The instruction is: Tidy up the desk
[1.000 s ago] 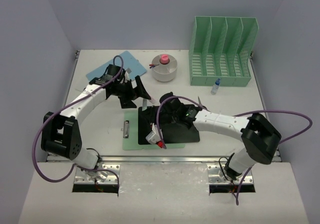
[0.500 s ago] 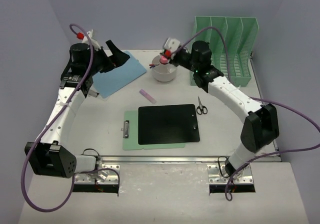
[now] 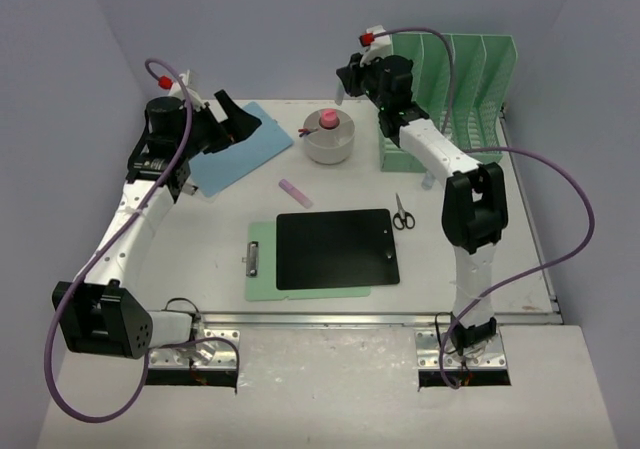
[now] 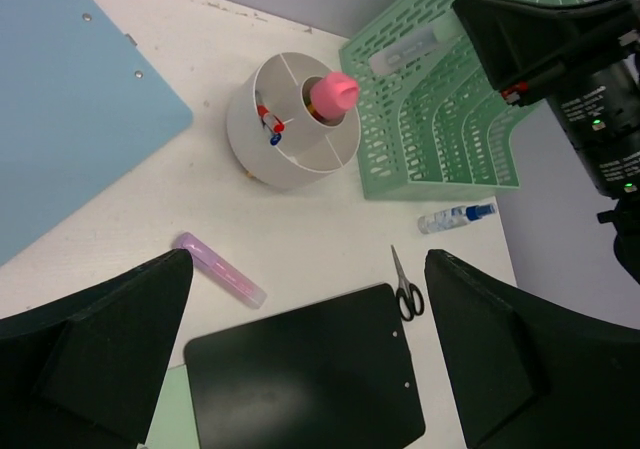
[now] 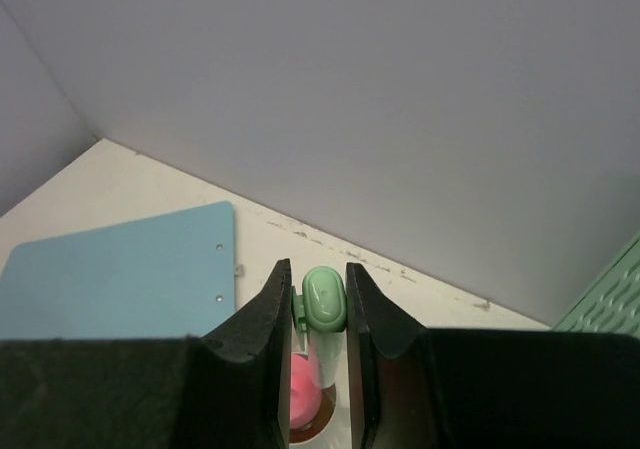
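Over the back of the flat off-white desk (image 3: pixel 200 254) spreading between lavender walls, right gripper (image 5: pixel 318 291) pinching narrow on a small rounded glossy mint-green piece (image 5: pixel 324 301), above the round white compartmented caddy (image 3: pixel 329 144), left gripper (image 4: pixel 308 264) gaping wide, matte black clipboard (image 3: pixel 337 248) lying flat mid-desk

On the desk (image 3: pixel 190 259), a clipboard (image 3: pixel 235 149) lies upper left, an organizer (image 3: pixel 329 141) top centre, a rack (image 3: pixel 490 99) upper right. A stick (image 3: pixel 295 193) lies below the organizer. At centre a top board (image 3: pixel 337 248) rests on a bottom board (image 3: pixel 265 281), scissors (image 3: pixel 402 212) right of them. A bottle (image 4: pixel 455 217) lies before the rack. The right gripper (image 5: pixel 316 269) holds a pen (image 5: pixel 324 301) above the organizer.
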Available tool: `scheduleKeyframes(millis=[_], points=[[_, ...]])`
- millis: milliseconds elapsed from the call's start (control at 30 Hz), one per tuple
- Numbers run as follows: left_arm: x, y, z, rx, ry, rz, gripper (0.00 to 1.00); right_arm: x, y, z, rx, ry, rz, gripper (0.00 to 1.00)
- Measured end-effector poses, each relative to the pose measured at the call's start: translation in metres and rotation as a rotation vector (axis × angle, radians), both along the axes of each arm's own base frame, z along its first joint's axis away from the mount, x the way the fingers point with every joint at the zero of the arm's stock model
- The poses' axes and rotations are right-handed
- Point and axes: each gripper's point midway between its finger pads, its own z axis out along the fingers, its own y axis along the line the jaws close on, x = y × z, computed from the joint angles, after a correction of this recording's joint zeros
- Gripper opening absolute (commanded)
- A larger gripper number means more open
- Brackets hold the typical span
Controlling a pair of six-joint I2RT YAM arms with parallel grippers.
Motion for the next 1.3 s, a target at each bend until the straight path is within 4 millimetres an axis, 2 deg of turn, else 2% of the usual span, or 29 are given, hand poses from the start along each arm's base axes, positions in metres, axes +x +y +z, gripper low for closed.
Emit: scheduleKeyframes(millis=[133, 267, 500, 633, 1067, 1167, 1200, 1300], points=[[0.000, -0.001, -0.003, -0.012, -0.001, 0.000, 1.00, 0.013, -0.006, -0.024, 0.011, 0.039, -0.038, 0.01], [-0.001, -0.002, -0.009, -0.022, 0.015, 0.001, 1.00, 0.021, -0.011, -0.033, 0.011, 0.037, -0.064, 0.01], [-0.002, -0.003, -0.013, -0.032, 0.028, 0.000, 1.00, 0.025, -0.011, -0.031, 0.023, 0.007, -0.068, 0.01], [-0.001, -0.003, -0.013, -0.032, 0.026, 0.000, 1.00, 0.029, -0.011, -0.036, 0.025, 0.003, -0.073, 0.01], [0.001, -0.002, -0.021, 0.022, 0.020, -0.024, 1.00, 0.044, -0.022, -0.113, 0.012, 0.134, -0.116, 0.02], [0.002, -0.003, -0.029, 0.057, 0.023, -0.057, 1.00, 0.044, -0.024, -0.127, 0.016, 0.171, -0.123, 0.07], [0.002, -0.005, -0.032, 0.074, 0.019, -0.085, 1.00, 0.044, -0.025, -0.131, 0.019, 0.184, -0.125, 0.16], [-0.004, -0.014, -0.043, 0.141, -0.016, -0.204, 1.00, 0.044, -0.024, -0.138, 0.030, 0.211, -0.128, 0.32]])
